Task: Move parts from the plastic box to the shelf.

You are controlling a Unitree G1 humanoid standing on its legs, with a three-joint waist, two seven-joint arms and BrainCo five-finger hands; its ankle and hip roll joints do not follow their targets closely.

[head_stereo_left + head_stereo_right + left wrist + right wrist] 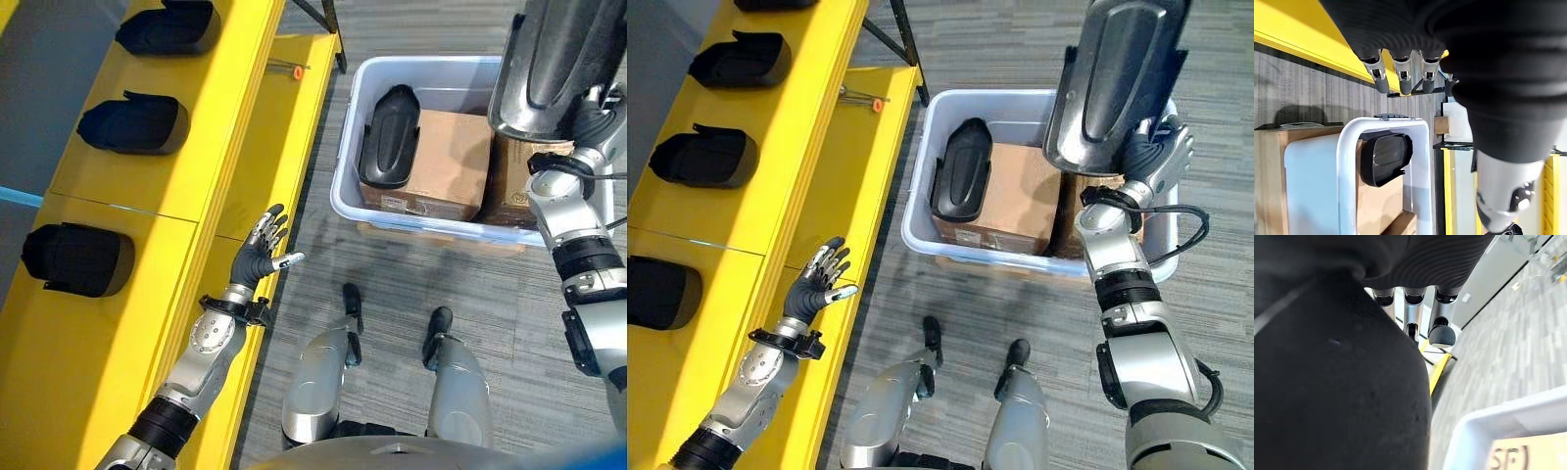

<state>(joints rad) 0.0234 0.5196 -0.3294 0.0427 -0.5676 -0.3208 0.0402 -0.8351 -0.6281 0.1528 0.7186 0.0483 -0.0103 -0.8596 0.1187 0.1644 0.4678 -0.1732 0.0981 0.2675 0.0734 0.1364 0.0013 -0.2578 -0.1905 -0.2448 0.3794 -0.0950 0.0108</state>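
Above the plastic box [921, 230] our right robot hand [1156, 147] grips one black part [1117, 78]; another part [960, 181] lies inside. Left robot hand [818, 284] hovers open beside the shelf [745, 255]. Held by one end, the part could slip.

Light: you get bright, even overhead light on the yellow shelf [147, 186] | Shadows: soft ones on the grey floor [392, 264] at centre frame | Glare: pale sheen on the raised black part [1117, 69] at upper right | Focus: in the right wrist view that part is a dark, blurred mass at lower left
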